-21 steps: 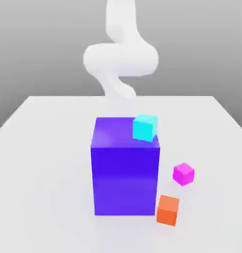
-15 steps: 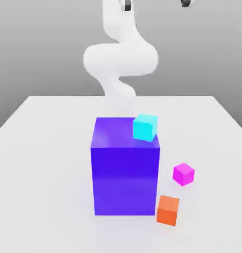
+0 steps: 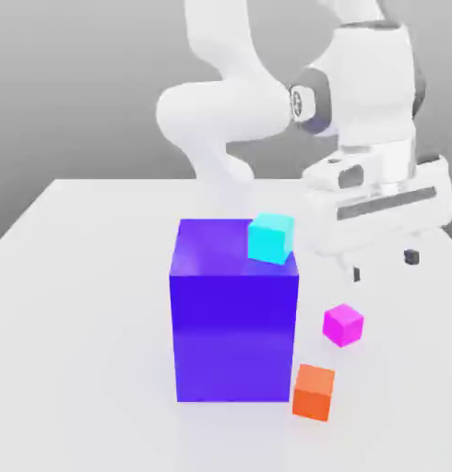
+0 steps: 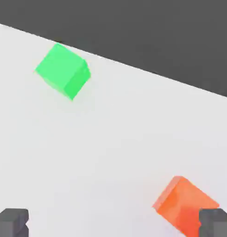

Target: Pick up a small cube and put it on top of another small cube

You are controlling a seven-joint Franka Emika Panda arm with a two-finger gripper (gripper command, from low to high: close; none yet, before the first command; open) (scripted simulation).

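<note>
Small plain magenta-pink cube [image 3: 343, 325] below the white two-finger gripper [image 3: 384, 265].
We note the gripper wide open, empty; farther below it, a small orange cube [image 3: 314, 393] beside the large purple-blue block [image 3: 234, 336].

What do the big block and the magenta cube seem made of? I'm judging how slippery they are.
Block: perhaps smooth plastic, semi-gloss; a soft pale sheen crosses its purple-blue faces.

Magenta cube: possibly plastic or painted wood; evenly coloured, no grain visible.

Bright, even light, faint shadows, arm's white surfaces nearly washed out.
</note>
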